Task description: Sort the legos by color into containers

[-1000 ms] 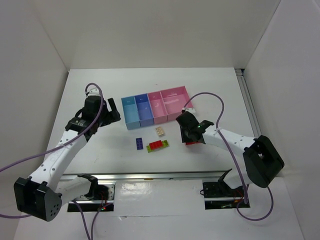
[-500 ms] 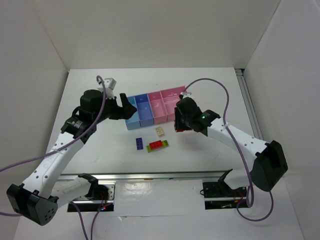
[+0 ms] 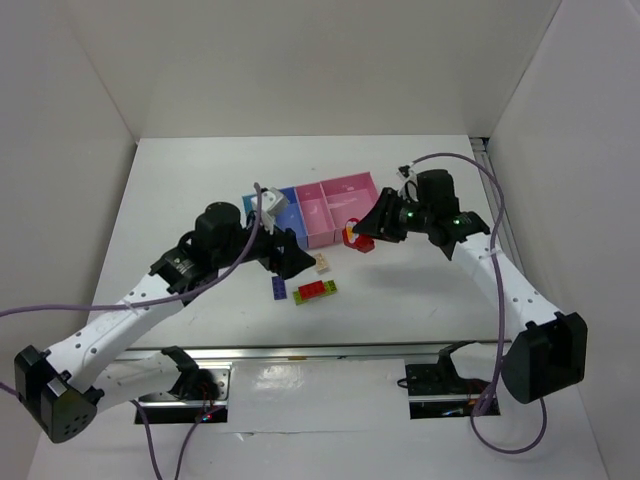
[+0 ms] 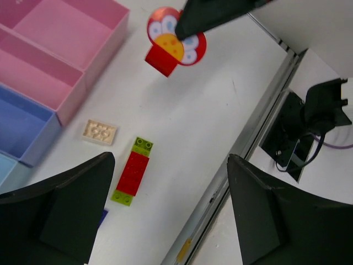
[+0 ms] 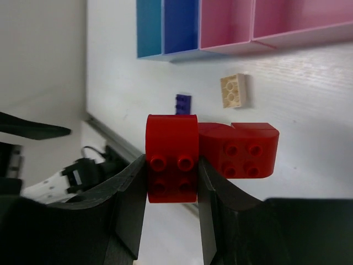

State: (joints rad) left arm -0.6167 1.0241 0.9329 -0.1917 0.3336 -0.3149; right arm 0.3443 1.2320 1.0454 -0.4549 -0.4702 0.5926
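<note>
My right tool (image 5: pixel 172 165) is pressed together on the red stepped brick (image 5: pixel 212 152), pinching its rounded end. It holds the brick in the air on the near side of the wide pink tray (image 3: pixel 352 188). My left tool (image 4: pixel 171 165) is spread wide with nothing between its fingers and hangs over the loose bricks on the worktop (image 3: pixel 420 290).

Under it lie a beige brick (image 4: pixel 100 132), closest to the trays, a red-on-green stack (image 4: pixel 132 172) nearer to me, and a purple brick (image 3: pixel 277 290) left of that stack. All three sit apart from one another and outside the trays. From left to right the row is the light blue tray (image 5: pixel 149 27), the dark blue tray (image 5: pixel 179 25), the pink tray (image 5: pixel 223 22), then the wide one.

The worktop is plain white, shut in by white walls (image 3: pixel 300 70) on three sides, with a metal rail (image 3: pixel 300 352) along the near edge.

Seen from above, my left arm (image 3: pixel 150 290) crosses the light blue tray and covers most of it, so I cannot tell what lies inside. My left wrist camera shows only a sliver of the purple brick beside a finger. The held brick's face there carries a printed flower, with white petals and a yellow centre.
</note>
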